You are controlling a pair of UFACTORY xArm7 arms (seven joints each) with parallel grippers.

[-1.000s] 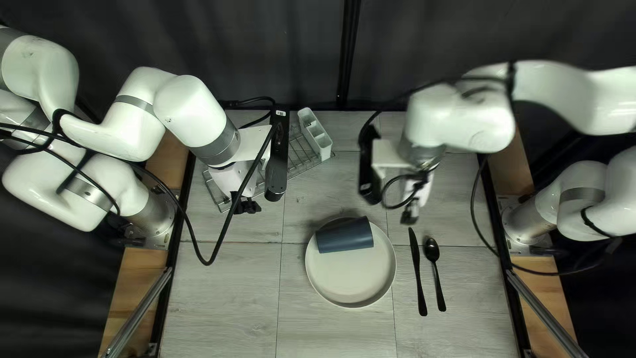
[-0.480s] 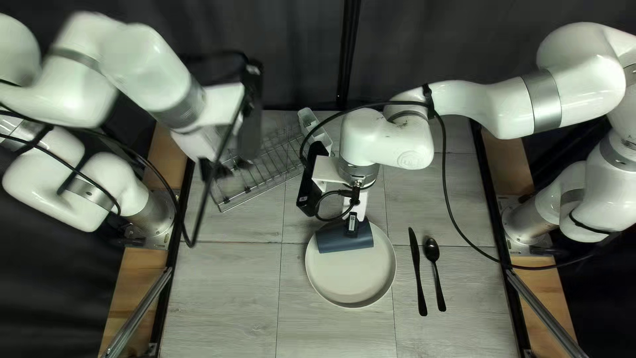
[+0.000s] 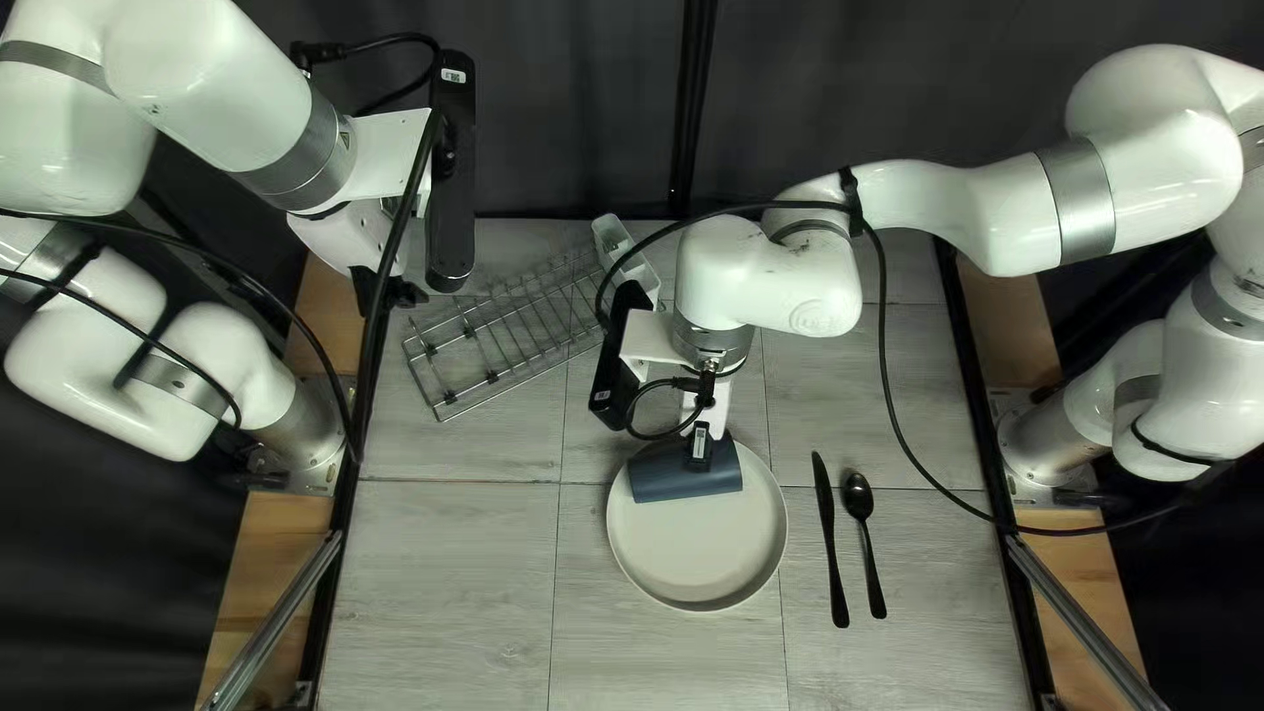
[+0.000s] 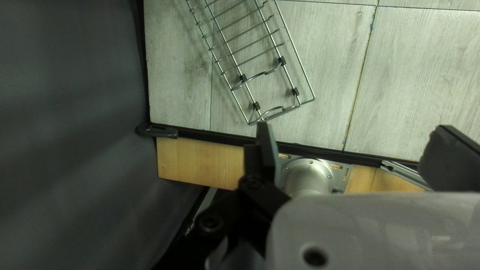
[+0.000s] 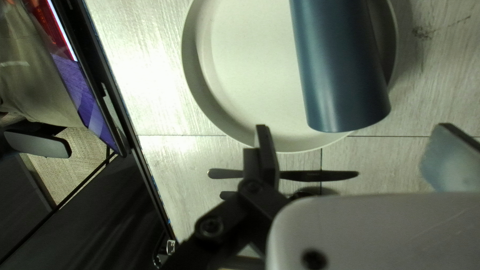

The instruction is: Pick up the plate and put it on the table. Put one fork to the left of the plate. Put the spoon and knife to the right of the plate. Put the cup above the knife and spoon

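Observation:
My left gripper (image 3: 382, 292) is raised at the table's far left corner; in the left wrist view the left gripper (image 4: 352, 145) stands open and empty. My right gripper (image 3: 699, 448) is over the dark blue cup (image 3: 685, 474), which lies on its side on the pale plate (image 3: 698, 553). In the right wrist view the right gripper (image 5: 356, 145) is open, with the cup (image 5: 340, 65) ahead of its fingers and the plate (image 5: 250, 60) beneath the cup. A black knife (image 3: 830, 540) and black spoon (image 3: 859, 498) lie right of the plate; the spoon is mostly hidden in the right wrist view.
A wire rack (image 3: 494, 349) lies near the far left of the table. The white caddy (image 3: 610, 235) at its end is partly hidden by my right arm and cable; its contents I cannot make out. Beige cloth (image 5: 35, 85) shows beyond the table edge.
My left arm has swung left and away from the rack, uncovering it. My right arm moved left from above the knife to over the cup, then stayed there. Cup and plate have not moved.

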